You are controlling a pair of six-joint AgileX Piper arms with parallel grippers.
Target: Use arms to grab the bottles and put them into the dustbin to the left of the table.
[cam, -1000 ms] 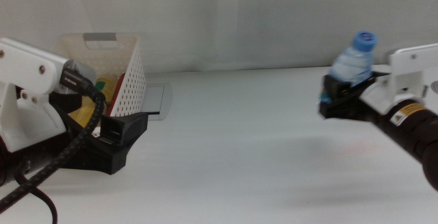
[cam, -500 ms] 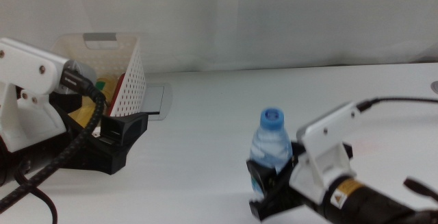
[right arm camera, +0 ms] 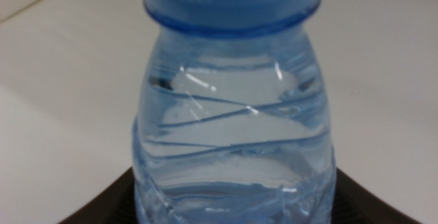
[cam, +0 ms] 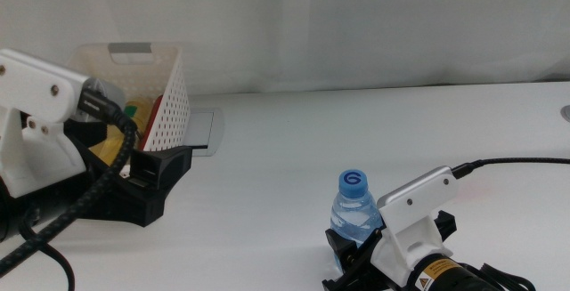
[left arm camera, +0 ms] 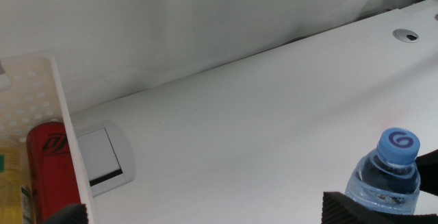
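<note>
Right claw (cam: 349, 257) has lowered, clamping the upright water bottle (cam: 354, 209).

Water bottle (cam: 354, 209) base hidden behind right gripper (cam: 352, 260)

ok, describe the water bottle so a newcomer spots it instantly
On the white table, look at the near edge right of centre, where the right gripper holds it upright. The water bottle is small, clear and ribbed with a blue cap, far from the dustbin.
</note>
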